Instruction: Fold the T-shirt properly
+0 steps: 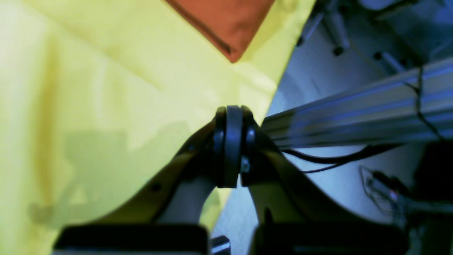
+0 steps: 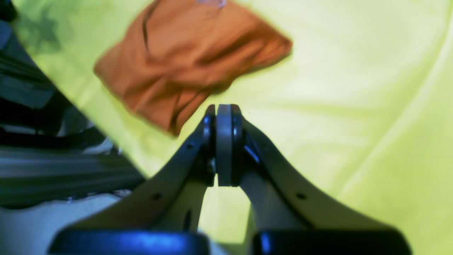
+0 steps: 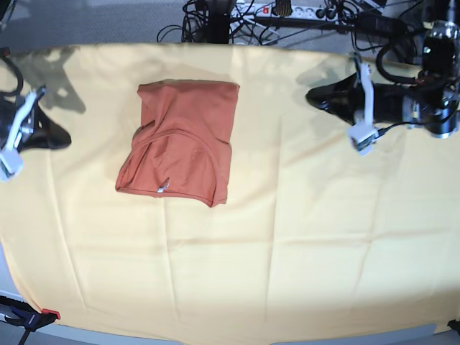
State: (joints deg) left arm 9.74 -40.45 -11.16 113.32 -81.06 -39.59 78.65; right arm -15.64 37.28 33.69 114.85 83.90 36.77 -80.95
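Both sets of jaws are pressed fully closed with nothing between them, so start your reading there. Your right gripper (image 2: 224,108) hovers over the pale yellow cloth (image 3: 302,237) at the edge of the worktop, and in its wrist view the T-shirt (image 2: 184,60) lies just ahead of the tips and a little to their left, near but not touching. Your left gripper (image 1: 233,109) sits at the opposite edge of the cloth, and its wrist view catches only one corner of the garment at the top of the frame, well apart from the tips.

From the base view, the T-shirt (image 3: 183,140) rests as a compact, already-folded bundle on the side of the worktop nearer the right gripper (image 3: 11,154), with the left gripper (image 3: 361,136) clearly farther off. Its long axis appears to run away from the camera and slightly tilted, with the small white tag at the near hem.

Judging by that layout, your right arm has the shorter reach for any tidying of the fold.
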